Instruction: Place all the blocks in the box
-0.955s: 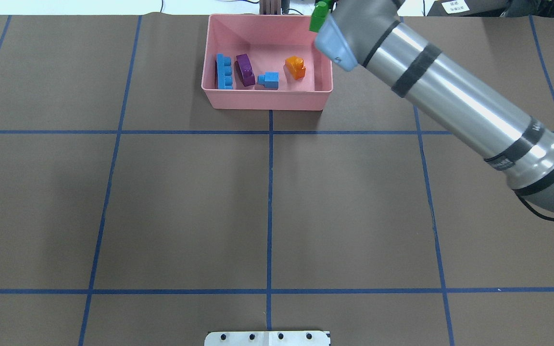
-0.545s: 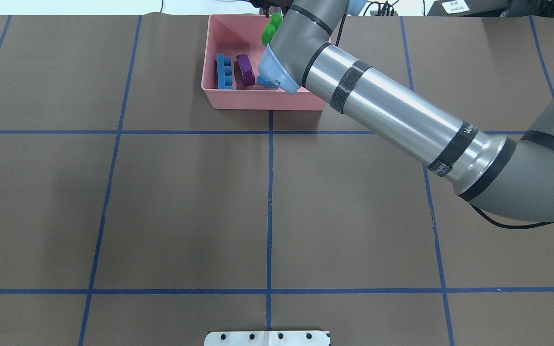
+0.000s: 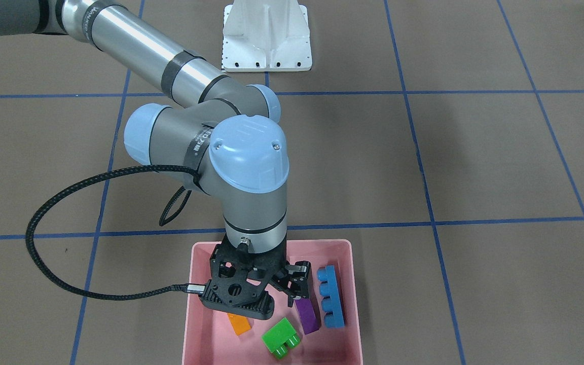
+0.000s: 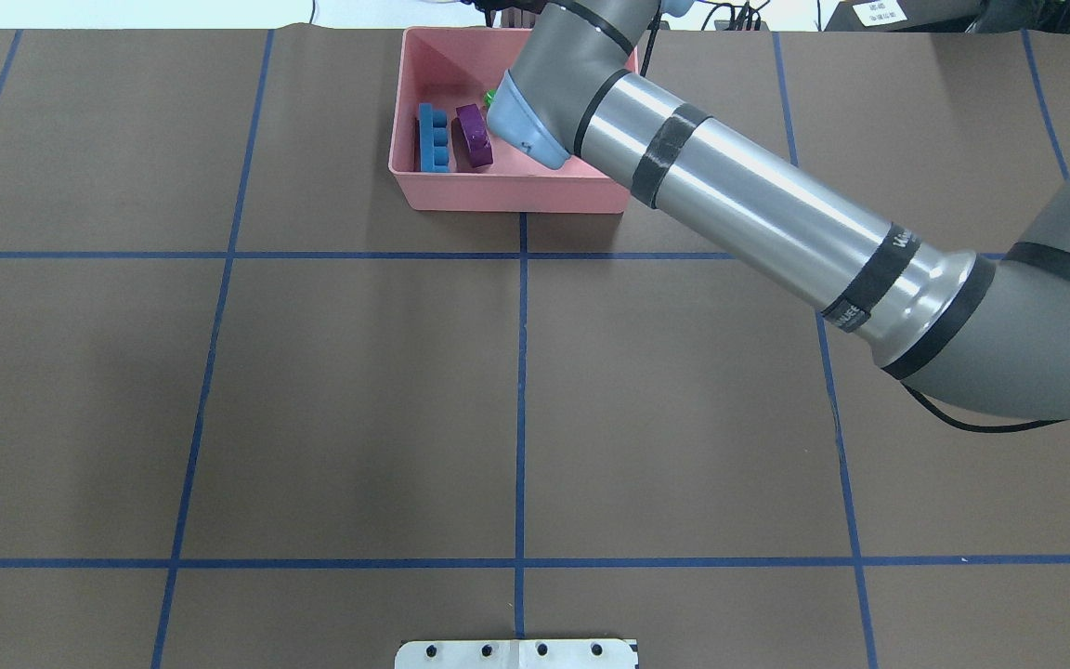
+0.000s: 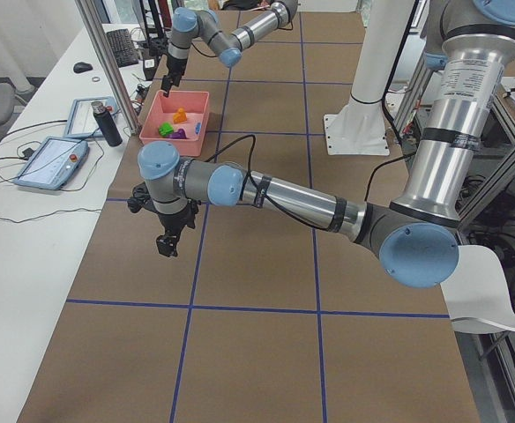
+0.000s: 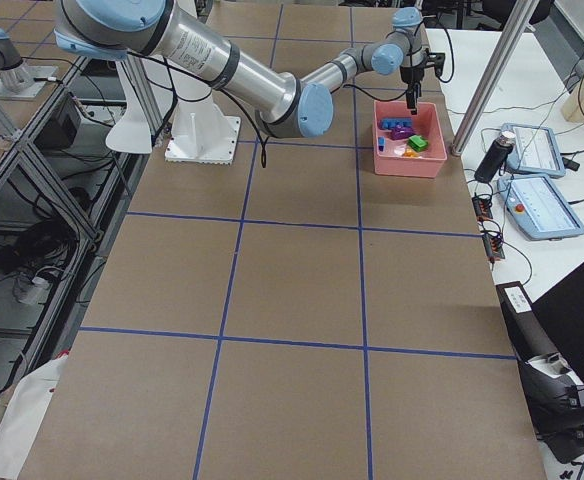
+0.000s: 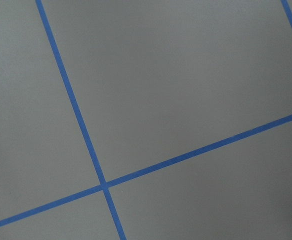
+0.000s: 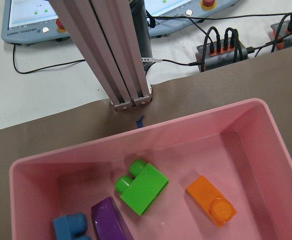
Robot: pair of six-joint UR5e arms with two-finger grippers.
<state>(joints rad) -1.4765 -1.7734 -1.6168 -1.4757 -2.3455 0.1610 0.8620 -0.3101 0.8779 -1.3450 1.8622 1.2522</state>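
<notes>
The pink box [image 3: 354,304] [image 4: 507,193] [image 8: 136,134] stands at the table's far edge. Lying on its floor are a green two-stud block [image 3: 282,338] [image 8: 141,186], an orange block [image 3: 240,324] [image 8: 211,201], a purple block [image 3: 307,314] [image 4: 474,135] and a long blue block [image 3: 330,296] [image 4: 433,139]. The small blue cube is hidden under the arm. My right gripper [image 3: 284,299] hangs open well above the box floor, holding nothing. My left gripper [image 5: 166,244] hovers over bare table far from the box; it is open.
A white pedestal base [image 3: 266,40] [image 4: 516,653] sits at the robot's side of the table. An aluminium post [image 8: 121,65] rises right behind the box. Beyond it a white bench carries cables and teach pendants [image 5: 50,163].
The right arm swung left over the box and lowered. The green block, held high in the gripper before, has left the gripper and lies on the box floor.
</notes>
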